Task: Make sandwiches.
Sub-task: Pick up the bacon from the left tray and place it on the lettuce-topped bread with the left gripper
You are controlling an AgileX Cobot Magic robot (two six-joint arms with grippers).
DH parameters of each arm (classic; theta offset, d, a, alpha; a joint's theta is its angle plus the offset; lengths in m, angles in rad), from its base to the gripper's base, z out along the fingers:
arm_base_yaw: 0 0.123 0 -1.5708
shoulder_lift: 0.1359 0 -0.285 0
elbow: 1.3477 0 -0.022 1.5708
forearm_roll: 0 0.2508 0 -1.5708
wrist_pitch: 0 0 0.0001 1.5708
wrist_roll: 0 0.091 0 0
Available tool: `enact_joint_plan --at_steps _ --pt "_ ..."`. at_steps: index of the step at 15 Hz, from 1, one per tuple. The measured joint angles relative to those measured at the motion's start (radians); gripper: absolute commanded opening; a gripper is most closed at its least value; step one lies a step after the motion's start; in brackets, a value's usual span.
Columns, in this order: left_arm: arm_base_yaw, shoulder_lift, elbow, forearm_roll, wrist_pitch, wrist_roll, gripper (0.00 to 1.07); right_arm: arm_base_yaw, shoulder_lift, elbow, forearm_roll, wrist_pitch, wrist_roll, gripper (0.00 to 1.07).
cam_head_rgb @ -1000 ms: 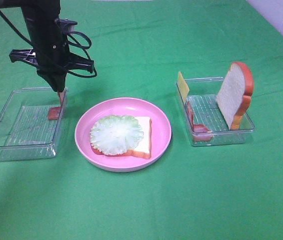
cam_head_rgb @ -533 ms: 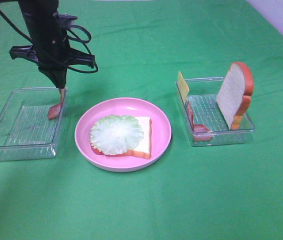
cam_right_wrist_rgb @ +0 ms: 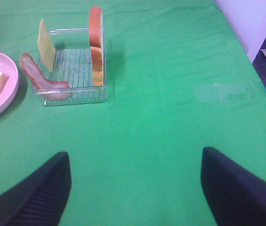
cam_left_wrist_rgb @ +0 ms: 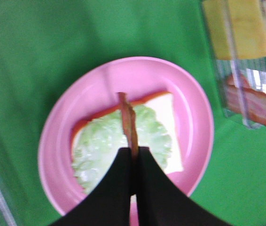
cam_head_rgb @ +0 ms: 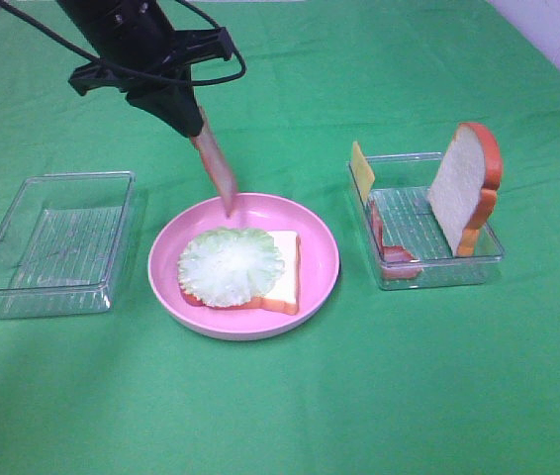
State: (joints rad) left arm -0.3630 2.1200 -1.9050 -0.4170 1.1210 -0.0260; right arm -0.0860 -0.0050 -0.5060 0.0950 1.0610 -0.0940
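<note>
**Booth:** Green cloth right across the table. What's that up over the plate?

**Me:** My left pincer, pressed tight on one bacon strip. The strip hangs tilted, with its lower tip over the far side of the pink plate.

**Booth:** And on the plate?

**Me:** A bread slice lying flat, with the lettuce on top of it.

**Booth:** Your other side?

**Me:** My right pincer is spread wide over bare cloth, gripping nothing, well apart from the right tray. That tray holds the second bread slice standing on edge, the cheese upright at a far corner, and another bacon strip. The left tray sits beside the plate.
</note>
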Motion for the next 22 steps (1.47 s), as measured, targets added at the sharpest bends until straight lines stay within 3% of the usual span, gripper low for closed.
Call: enact_joint_plan --at_steps 3,8,10,11,13,15,18,19,20,22 --pt "-0.046 0.013 0.0 -0.141 -0.001 0.102 0.0 0.0 0.0 0.0 0.0 0.0 0.0 0.73" --pt "-0.15 0.071 0.0 -0.164 -0.003 0.13 0.0 0.0 0.0 0.0 0.0 0.0 0.0 0.73" --pt "-0.16 0.095 0.0 -0.125 -0.003 0.128 0.0 0.0 0.0 0.0 0.0 0.0 0.0 0.73" --pt "-0.16 0.103 0.0 -0.087 -0.003 0.113 0.0 0.0 0.0 0.0 0.0 0.0 0.0 0.73" --pt "-0.159 0.106 0.0 0.091 -0.002 0.026 0.0 0.0 0.0 0.0 0.0 0.0 0.0 0.73" --pt "-0.159 0.106 0.0 0.196 -0.002 -0.039 0.0 0.0 0.0 0.0 0.0 0.0 0.0 0.73" --pt "-0.159 0.106 0.0 0.23 0.008 -0.077 0.02 0.0 0.0 0.0 0.0 0.0 0.0 0.73" --pt "-0.159 0.106 0.0 0.233 0.024 -0.086 0.06 0.0 0.0 0.0 0.0 0.0 0.0 0.73" --pt "-0.159 0.106 0.0 0.25 0.058 -0.093 0.2 0.0 0.0 0.0 0.0 0.0 0.0 0.73" --pt "-0.159 0.106 0.0 0.27 0.068 -0.095 0.33 0.0 0.0 0.0 0.0 0.0 0.0 0.73"
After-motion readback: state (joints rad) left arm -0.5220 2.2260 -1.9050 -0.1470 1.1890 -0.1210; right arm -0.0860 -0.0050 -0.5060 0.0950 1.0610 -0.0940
